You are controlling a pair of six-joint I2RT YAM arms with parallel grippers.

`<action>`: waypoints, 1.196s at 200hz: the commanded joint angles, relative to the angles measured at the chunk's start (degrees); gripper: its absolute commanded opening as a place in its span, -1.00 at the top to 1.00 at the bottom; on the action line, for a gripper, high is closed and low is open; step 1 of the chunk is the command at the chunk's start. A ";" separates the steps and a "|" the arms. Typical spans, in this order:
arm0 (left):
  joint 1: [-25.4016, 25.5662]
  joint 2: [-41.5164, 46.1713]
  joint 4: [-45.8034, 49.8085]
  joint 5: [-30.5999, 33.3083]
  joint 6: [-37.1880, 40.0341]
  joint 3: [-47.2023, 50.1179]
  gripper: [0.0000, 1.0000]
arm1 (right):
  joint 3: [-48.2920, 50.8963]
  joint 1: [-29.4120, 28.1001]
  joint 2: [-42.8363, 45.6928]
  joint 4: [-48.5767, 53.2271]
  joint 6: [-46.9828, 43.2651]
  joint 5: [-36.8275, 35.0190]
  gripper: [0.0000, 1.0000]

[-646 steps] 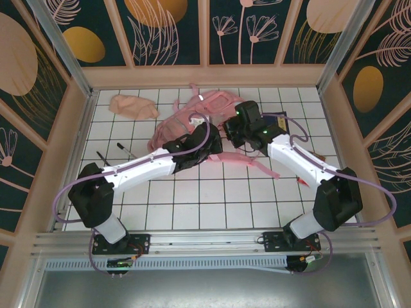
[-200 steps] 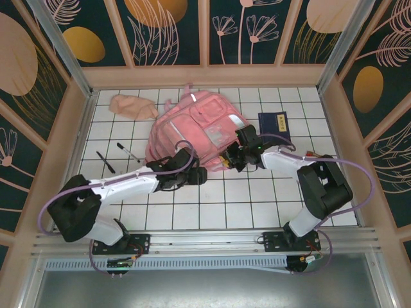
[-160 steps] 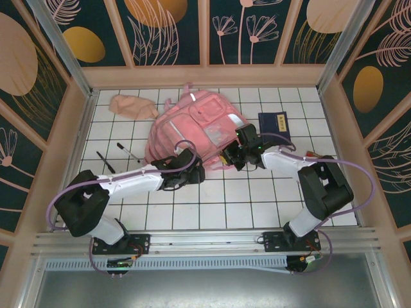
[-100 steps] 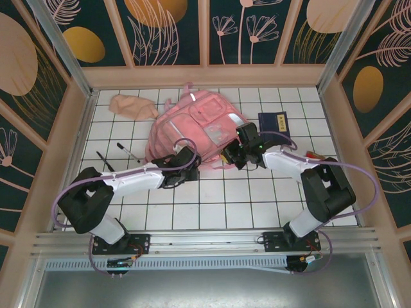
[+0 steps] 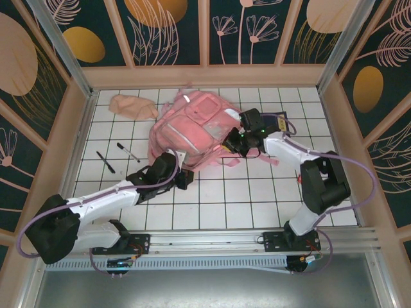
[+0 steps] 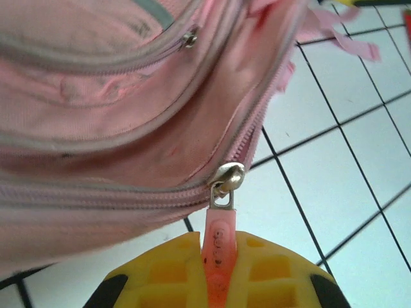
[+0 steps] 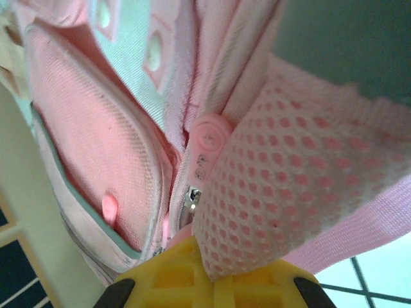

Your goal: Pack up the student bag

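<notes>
Top external: left gripper [image 5: 182, 175], clamped on the student bag's [image 5: 192, 125] zip pull [image 6: 217, 237], has pulled nearer; right gripper [image 5: 232, 145] still pinches its mesh strap [image 7: 289, 160].

Bright, even overhead light, soft faint shadows on white table [image 5: 225, 205], no hard glare; top view sharp w/ slight edge distortion, wrist close-ups blur the student bag [image 6: 128, 115] fabric nr the lens.

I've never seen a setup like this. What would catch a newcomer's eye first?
A big pink backpack lies slumped at the far middle of the white tiled table, with both robot arms reaching to it. The left gripper is clamped on a pink zip pull at the bag's near edge. The right gripper pinches mesh padding on the bag's right side.
</notes>
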State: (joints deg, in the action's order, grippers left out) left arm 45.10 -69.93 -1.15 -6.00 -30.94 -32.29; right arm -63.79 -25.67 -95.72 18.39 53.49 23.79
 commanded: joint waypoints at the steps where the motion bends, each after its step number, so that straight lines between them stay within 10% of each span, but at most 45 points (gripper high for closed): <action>1: 0.40 1.55 -1.61 -7.86 3.93 0.35 1.00 | -6.57 4.81 -3.27 1.28 -7.34 -5.71 1.00; 72: 2.81 -3.44 -5.75 -14.23 6.31 -4.42 1.00 | -13.88 12.50 -10.17 -3.53 -14.48 -5.53 1.00; 102: 3.41 -8.33 -10.83 -11.71 0.70 -7.58 1.00 | -13.10 14.39 -8.75 -2.36 -13.53 -2.61 0.11; 158: 4.31 -15.71 -15.20 -12.02 -0.60 -13.77 1.00 | -1.08 5.81 7.47 15.57 3.05 -11.26 -0.22; 218: 4.92 -17.33 -16.42 -12.13 1.03 -15.94 1.00 | 3.35 -2.30 6.69 14.30 5.79 -10.31 -0.17; 239: 4.98 -16.66 -15.94 -9.78 1.94 -15.60 1.00 | 0.64 -2.82 3.22 11.79 2.30 -7.07 0.45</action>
State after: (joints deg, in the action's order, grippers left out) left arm 49.56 -87.50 -11.03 -16.47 -31.05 -45.76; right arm -60.95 -27.88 -89.08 31.68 57.84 15.03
